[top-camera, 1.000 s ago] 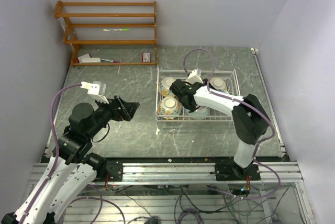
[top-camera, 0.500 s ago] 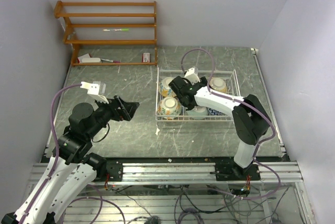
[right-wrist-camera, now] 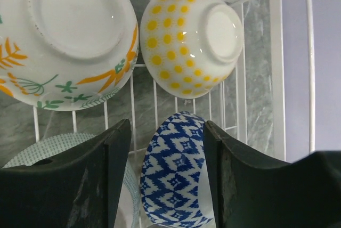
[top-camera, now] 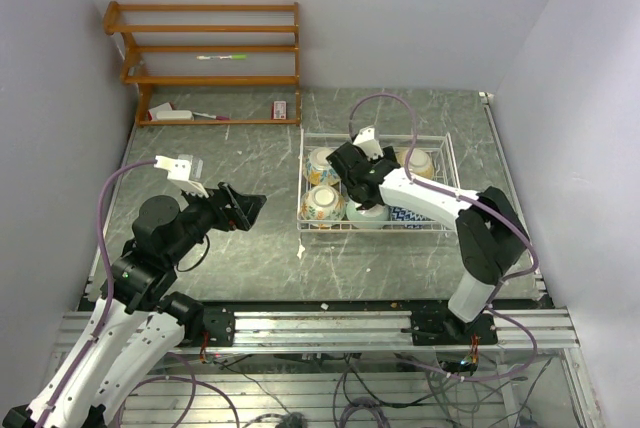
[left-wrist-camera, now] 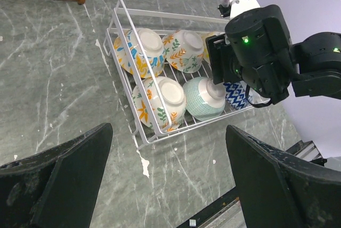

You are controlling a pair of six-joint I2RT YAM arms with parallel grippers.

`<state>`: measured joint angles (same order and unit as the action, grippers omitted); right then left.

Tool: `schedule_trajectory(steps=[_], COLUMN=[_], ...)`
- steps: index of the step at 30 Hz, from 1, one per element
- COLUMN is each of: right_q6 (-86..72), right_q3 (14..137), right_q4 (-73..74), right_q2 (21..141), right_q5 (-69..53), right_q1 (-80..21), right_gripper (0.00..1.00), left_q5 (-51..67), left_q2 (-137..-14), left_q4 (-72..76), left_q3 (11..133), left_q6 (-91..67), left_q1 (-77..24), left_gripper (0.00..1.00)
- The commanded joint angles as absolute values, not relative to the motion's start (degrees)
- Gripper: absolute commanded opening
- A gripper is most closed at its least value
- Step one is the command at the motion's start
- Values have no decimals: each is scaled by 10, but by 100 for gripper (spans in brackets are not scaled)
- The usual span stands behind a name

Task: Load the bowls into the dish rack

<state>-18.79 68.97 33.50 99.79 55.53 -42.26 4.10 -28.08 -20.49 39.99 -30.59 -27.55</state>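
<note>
Right gripper (right-wrist-camera: pixel 166 127) has backed off a little and opened up. Its fingers are apart now, with the blue-patterned bowl (right-wrist-camera: pixel 176 169) loose between them in the dish rack (right-wrist-camera: pixel 275 68). Left gripper (top-camera: pixel 247 206) is spread wide, and the rack sits well ahead of its fingers.

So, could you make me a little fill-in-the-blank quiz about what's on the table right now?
1. The dish rack holds ___ bowls.
2. The bowl below the right claw is patterned blue and ___.
3. The left claw is wide open and holds ___.
4. The shelf unit at the back is made of ___.

Missing words: six; white; nothing; wood.
</note>
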Motion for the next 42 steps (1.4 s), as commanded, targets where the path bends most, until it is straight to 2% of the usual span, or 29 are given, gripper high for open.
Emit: schedule_trajectory(steps=[1,7,9,12,14,27,39,42], right_q6=[-193,-189,-189,-204,-210,-249,-248,-248], right_q3=[674,645,630,619,612,493,436,422], right_q4=[335,307,293,304,306,254,214,196], right_q2=[984,923,899,872,852,685,670,658], right_q5=[483,414,387,393,385,210,120,97], right_q1=[-417,-400,-389,-378,-372,-246,-166,-151], right_gripper=[58,62,70,88,92,93,93,86], left_q5=[29,30,31,31,31,37,34,33], left_q2=[-281,-284,-286,-287,-287,-295,-303,-308], left_q4=[-214,-210,-208,-207,-207,-202,-197,-197], left_q3=[416,414,414,413,412,416,413,415], left_q6=[-299,-299,-300,-300,-300,-299,-300,-299], left_q1=[-277,-277,-277,-277,-277,-277,-277,-276], left_gripper=[98,98,98,98,98,98,98,98])
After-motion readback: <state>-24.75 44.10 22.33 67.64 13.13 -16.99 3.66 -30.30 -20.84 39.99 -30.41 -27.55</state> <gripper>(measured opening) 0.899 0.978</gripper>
